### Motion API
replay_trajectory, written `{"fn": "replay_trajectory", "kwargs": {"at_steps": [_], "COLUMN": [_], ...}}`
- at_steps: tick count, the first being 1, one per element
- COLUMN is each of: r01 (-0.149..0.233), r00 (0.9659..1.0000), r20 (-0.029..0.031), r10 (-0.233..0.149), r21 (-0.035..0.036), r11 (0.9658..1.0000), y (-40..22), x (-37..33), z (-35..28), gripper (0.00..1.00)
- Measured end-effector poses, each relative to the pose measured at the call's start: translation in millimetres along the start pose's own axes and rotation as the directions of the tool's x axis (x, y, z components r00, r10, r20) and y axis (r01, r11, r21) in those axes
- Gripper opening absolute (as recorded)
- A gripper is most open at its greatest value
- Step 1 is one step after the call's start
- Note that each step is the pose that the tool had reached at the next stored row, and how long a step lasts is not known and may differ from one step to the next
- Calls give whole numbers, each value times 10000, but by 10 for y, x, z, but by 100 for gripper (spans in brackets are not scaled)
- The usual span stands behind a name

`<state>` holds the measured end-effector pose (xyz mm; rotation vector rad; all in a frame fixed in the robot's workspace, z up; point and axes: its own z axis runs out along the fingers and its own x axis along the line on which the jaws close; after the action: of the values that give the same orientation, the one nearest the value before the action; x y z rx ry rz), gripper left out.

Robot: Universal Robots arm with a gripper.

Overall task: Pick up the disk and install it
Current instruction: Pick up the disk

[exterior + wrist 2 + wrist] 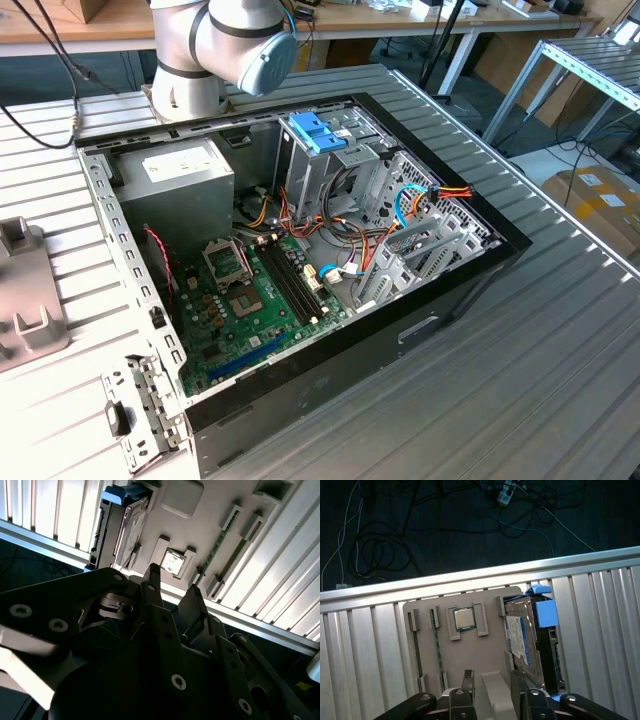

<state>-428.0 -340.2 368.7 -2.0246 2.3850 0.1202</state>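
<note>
1. While the disk [527, 640] stands on edge in a slot at one end of the grey tray [470, 655], its blue tab [546, 612] toward the rim of the ribbed tabletop [370, 655], the pick-up step is in hand and nothing is lifted yet
2. The claw [490, 692] hangs over the tray's middle with its fingers apart and empty, just beside the disk and not around it
3. A processor chip [465, 619] and a memory stick [436, 647] sit in neighbouring slots
4. To my eye, a grasp calls for a sideways shift so the fingers straddle the disk's thin body, then a straight pull clear of the slot
5. In the exterior view the open computer case [300, 250] lies on the tabletop, a paler blue bracket [318, 130] atop its drive cage [300, 170]; installing looks wholly undone
</note>
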Motion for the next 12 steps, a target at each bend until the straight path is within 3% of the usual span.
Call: {"fn": "replay_trajectory", "kwargs": {"at_steps": [5,12], "r01": [-3,-2], "r00": [10000,10000], "r20": [2,1], "r10": [3,2], "r21": [2,0], "r11": [10000,10000], "y": [1,10], "x": [-5,-62], "z": [3,9], "gripper": [42,42]}}
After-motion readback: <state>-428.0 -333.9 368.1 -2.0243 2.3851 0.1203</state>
